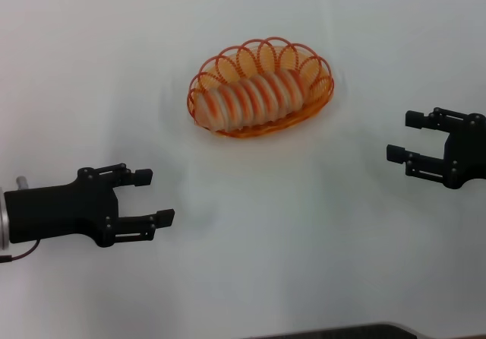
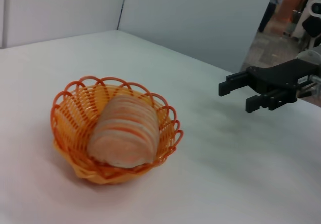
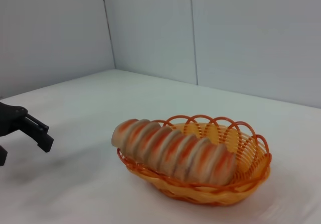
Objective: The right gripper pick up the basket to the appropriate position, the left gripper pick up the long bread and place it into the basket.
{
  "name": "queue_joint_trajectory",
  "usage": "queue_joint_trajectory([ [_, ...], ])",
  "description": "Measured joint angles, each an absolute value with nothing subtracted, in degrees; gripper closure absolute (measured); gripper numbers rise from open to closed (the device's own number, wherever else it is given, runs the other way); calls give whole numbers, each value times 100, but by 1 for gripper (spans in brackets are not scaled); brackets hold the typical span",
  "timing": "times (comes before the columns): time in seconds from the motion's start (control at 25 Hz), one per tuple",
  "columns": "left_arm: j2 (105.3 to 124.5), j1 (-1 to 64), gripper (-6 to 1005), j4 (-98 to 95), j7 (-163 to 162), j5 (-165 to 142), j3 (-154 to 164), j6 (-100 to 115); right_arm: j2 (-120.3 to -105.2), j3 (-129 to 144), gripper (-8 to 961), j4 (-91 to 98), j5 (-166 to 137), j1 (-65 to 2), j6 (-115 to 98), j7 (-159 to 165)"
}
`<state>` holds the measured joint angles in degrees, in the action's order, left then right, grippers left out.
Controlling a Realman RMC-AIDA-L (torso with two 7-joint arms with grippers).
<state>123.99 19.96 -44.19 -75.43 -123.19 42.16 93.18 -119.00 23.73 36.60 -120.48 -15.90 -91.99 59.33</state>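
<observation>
Black left gripper [image 1: 156, 197]: I see its jaws spread apart with nothing between them, hanging over the bare table on my near left, well apart from the basket.
Left fingers [image 1: 141, 177]: both point toward the middle of the table; one shows again at the edge of the right wrist view [image 3: 37, 133].
Left arm body: long and black, with a silver-white cuff and a cable at the edge of the head view.
Right gripper [image 1: 404, 136]: I read its jaws as released too, gaping and empty, out on the right side of the table and well clear of the basket; it also shows far off in the left wrist view [image 2: 241, 93].
Right fingers [image 1: 419, 118]: short and parallel, pointing inward toward the table's middle.
Long bread [image 1: 250, 99]: it lies inside the basket along its length, tan-cream with orange ridges; from the right wrist view [image 3: 173, 153] one rounded end rises above the rim, and the left wrist view [image 2: 125, 131] shows it end-on.
Basket [image 1: 220, 65]: orange wire, oval, with a looped rim, resting on the table between the two grippers and farther from me than either.
Table [image 1: 304, 263]: white and plain under everything I can see.
Background: pale wall panels stand behind the table in both wrist views.
</observation>
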Motion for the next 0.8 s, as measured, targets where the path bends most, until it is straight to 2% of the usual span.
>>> queue_joint_trajectory([
  [0.8, 12391, 2038, 188, -4271, -7536, -12473, 4148, 9289, -11932, 2365, 235, 3637, -12044, -1605, -8968, 5948],
])
